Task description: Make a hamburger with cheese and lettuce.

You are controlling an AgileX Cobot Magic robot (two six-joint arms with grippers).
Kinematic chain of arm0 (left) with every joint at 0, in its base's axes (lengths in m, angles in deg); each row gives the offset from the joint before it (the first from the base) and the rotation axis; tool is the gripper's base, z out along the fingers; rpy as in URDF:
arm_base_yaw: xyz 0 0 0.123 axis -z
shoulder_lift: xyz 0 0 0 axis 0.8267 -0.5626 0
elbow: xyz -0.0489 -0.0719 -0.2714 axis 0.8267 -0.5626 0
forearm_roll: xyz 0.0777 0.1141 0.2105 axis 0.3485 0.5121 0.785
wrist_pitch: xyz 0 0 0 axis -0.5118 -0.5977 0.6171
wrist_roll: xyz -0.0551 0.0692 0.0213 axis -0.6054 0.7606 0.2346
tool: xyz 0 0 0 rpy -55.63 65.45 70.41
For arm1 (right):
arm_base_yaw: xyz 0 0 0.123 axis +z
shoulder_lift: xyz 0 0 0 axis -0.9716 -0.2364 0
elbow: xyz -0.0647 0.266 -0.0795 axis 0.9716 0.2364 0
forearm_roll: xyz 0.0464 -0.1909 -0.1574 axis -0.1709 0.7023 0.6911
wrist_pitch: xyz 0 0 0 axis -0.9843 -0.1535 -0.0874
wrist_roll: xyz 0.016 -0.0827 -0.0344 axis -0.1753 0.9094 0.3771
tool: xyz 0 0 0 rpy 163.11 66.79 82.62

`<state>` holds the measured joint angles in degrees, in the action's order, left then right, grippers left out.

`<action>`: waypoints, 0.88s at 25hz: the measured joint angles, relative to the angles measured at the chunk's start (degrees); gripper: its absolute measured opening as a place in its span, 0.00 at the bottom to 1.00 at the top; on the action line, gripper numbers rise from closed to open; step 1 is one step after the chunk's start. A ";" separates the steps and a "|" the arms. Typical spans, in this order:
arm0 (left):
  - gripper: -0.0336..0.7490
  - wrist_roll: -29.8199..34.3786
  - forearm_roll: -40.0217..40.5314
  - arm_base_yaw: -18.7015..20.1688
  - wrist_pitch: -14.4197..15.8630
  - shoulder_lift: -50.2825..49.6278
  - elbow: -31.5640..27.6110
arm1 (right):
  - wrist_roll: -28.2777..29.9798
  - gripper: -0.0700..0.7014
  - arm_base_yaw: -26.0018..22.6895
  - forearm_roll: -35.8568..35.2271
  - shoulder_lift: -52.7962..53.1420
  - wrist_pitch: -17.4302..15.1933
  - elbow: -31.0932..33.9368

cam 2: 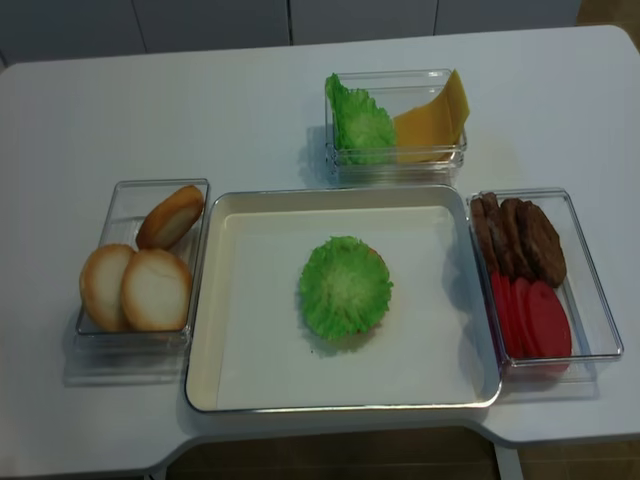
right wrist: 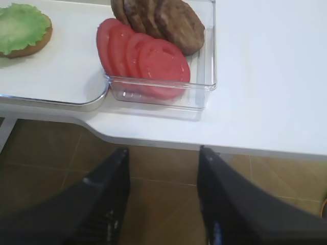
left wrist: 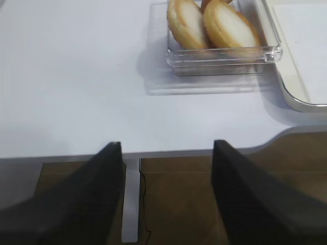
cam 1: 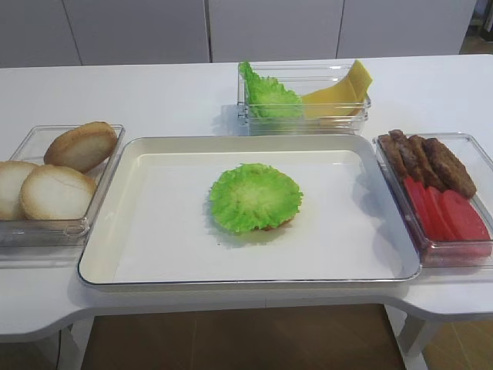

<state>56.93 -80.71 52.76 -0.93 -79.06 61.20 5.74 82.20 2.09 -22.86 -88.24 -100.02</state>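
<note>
The hamburger (right wrist: 30, 48) shows only as a golden-brown rim under the lettuce (cam 1: 255, 197), which lies flat on top and covers it, in the middle of the white tray (cam 1: 162, 254) on the table (cam 1: 139, 92).

Nearest the front, both grippers hang off the table's front edge over the floor. The left gripper (left wrist: 167, 153) has its fingers spread with nothing between them, and the right gripper (right wrist: 163, 158) is likewise spread and holds nothing.

Left of the tray, a clear bin (cam 1: 31, 142) holds three more bun halves (cam 1: 57, 192). Right of the tray, another clear bin (cam 1: 481, 166) holds red tomato slices (cam 1: 451, 212) at the near end and brown patties (cam 1: 427, 162) behind them.

Farthest back, a third clear bin (cam 1: 308, 71) stands just behind the tray, with spare lettuce leaves (cam 1: 266, 96) at its left and the cheese (cam 1: 339, 92) leaning at its right, one corner poking above the rim.
</note>
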 joint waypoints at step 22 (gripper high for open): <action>0.57 0.00 0.00 -0.86 0.00 0.00 0.00 | -1.77 0.55 0.00 0.42 0.00 0.85 0.34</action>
<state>56.93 -80.71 51.90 -0.93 -79.06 61.20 3.98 82.20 2.51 -22.86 -87.39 -99.68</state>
